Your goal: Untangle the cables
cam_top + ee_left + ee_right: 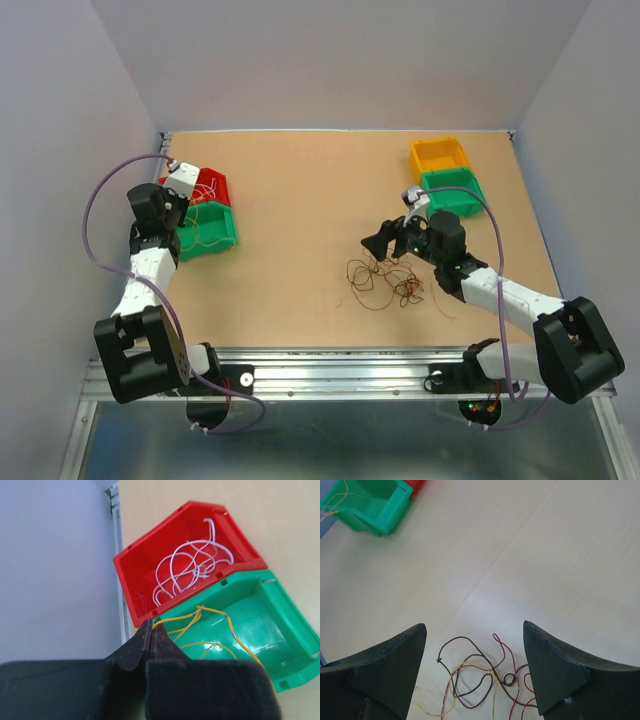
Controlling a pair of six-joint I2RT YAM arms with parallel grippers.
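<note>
Bins (213,241) well apart from the tangle

Glossy plastic red bin (135,570) and green bin (280,630), matt wood-toned table (300,200), rough matt black fingers (390,675).

White-and-black arms (145,270) trail purple-grey cables (87,225) (tool fingers (555,675) are black wedges).

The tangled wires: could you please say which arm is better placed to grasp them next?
Probably right: the right gripper hangs open over the tangle; the left gripper is shut at the green bin.
</note>
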